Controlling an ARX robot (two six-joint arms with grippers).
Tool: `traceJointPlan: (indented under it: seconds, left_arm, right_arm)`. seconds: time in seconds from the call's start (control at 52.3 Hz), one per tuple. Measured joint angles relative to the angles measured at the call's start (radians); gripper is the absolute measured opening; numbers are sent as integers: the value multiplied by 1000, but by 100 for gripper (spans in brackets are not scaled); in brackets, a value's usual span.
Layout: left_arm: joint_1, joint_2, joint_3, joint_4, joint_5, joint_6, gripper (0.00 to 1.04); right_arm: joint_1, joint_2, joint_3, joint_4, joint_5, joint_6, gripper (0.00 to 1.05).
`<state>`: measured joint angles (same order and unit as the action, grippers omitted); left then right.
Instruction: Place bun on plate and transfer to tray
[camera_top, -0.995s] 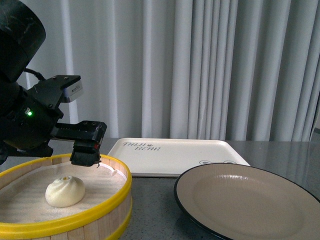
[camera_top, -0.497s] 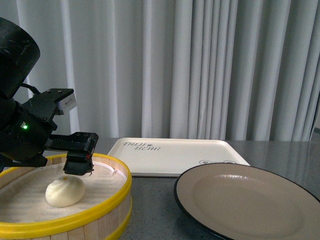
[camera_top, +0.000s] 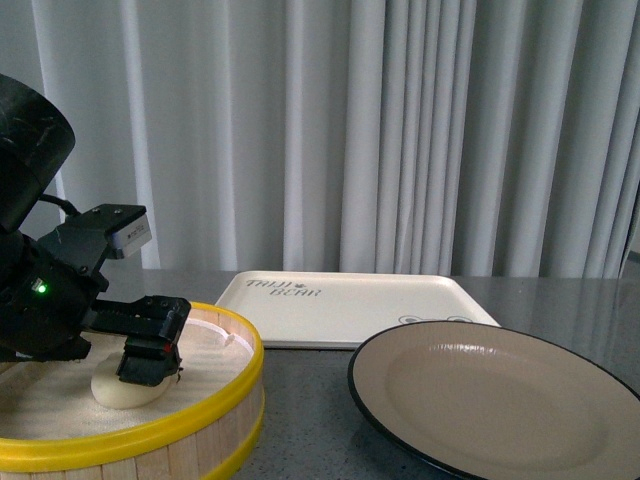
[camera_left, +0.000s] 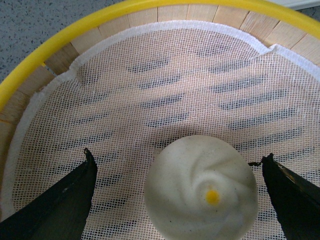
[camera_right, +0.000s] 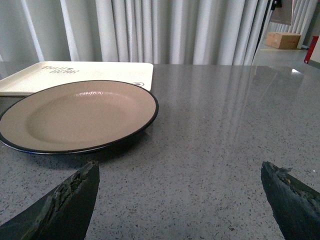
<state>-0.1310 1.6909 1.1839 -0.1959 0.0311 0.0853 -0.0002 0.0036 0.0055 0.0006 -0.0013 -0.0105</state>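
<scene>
pick step | left gripper (camera_left: 177, 159) jaws spread astride bun (camera_left: 200, 192) | you close gently; lift to plate (camera_top: 500, 400)

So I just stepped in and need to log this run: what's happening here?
The left gripper is down inside the yellow-rimmed steamer, open, with a finger on each side of the bun and not yet gripping it. The plate beside the steamer is empty, and the tray lies behind it. The right gripper hangs open over the table near the plate, holding nothing.
</scene>
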Motion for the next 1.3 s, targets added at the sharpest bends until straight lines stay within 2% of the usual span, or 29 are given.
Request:
traceJointPlan:
  seconds: [0.287,0.344,0.459,0.536,0.65,0.746,0.842,0.957,1.205,1.301]
  left_arm:
    - [-2,-1,-46,19,15,21,97]
    - [0,-1,-50,32,42,22,85]
    - [2,-6,-50,38,61,21,69]
    - [7,-16,-50,40,76,14,53]
    - [12,-25,-50,47,85,3,37]
    - [13,-31,-49,51,100,-9,18]
    - [5,-46,-48,76,103,-8,6]
    - [-49,-89,-56,222,95,43,6]
    - [-204,-100,-35,243,175,13,6]
    - [-279,-73,-33,245,150,11,6]
  right_arm:
    - [0,0,0,0,0,0,96]
    - [0,0,0,0,0,0,96]
    - [0,0,0,0,0,0,96]
    - [0,0,0,0,0,0,96]
    - [0,0,0,0,0,0,96]
    - [0,0,0,0,0,0,96]
    - [0,0,0,0,0,0,96]
    - [0,0,0,0,0,0,96]
    - [0,0,0,0,0,0,96]
    - [0,0,0,0,0,0,96]
